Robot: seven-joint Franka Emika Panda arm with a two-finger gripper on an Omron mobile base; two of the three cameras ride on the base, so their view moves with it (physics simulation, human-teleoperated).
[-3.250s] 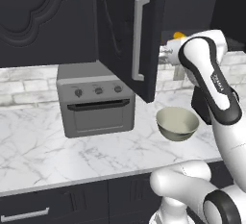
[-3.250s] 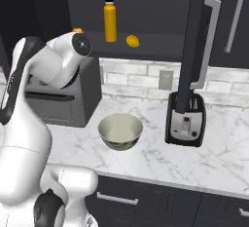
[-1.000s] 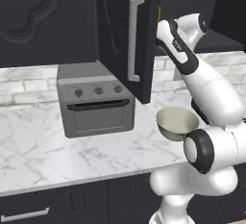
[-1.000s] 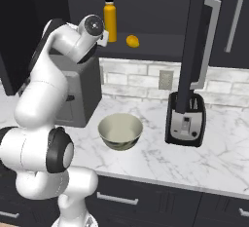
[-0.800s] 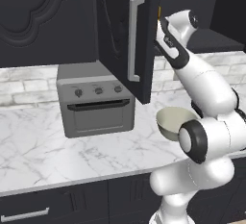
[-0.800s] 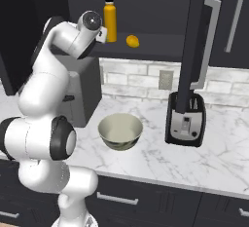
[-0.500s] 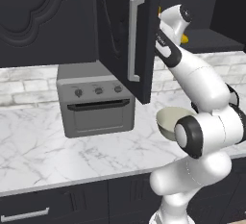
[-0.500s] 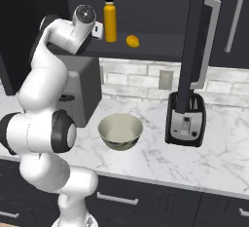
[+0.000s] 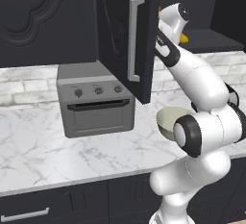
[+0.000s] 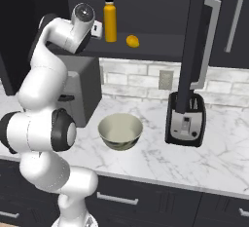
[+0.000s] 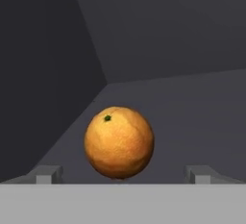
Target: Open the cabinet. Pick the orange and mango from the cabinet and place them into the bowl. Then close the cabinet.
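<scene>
Black upper wall cabinet (image 9: pixel 122 35) stands open, its ornate raised-panel door with long silver bar handle swung out at upper centre of the left base view. White arm reaches into the dark shelf space at upper left of the right base view. Hand view: round orange (image 11: pixel 119 142) with dimpled, matte peel and a small green stem scar sits at lower centre, resting on the flat dark cabinet shelf (image 11: pixel 192 117), directly ahead and between the two grey fingers (image 11: pixel 47 174), which are spread wide with nothing held. Step in hand, by judgement: closing in on the orange for the grasp. To do it well, advance straight so the ball's widest girth comes level with the pads, stay centred so both sides touch together, and close gently; a smooth sphere is likely to roll or squirt away toward the back corner if nudged off-axis. Small bright yellow mango (image 10: pixel 132 41) lies on the same shelf at upper centre of the right base view, just right of a tall orange bottle with black cap (image 10: pixel 110 20). Deep cream bowl (image 10: pixel 120 131), with dark markings on its lower outside, waits on the white marbled surface (image 10: pixel 146 158) at centre, between grey boxy toaster oven (image 9: pixel 96 104) and black toaster (image 10: pixel 184 121).
</scene>
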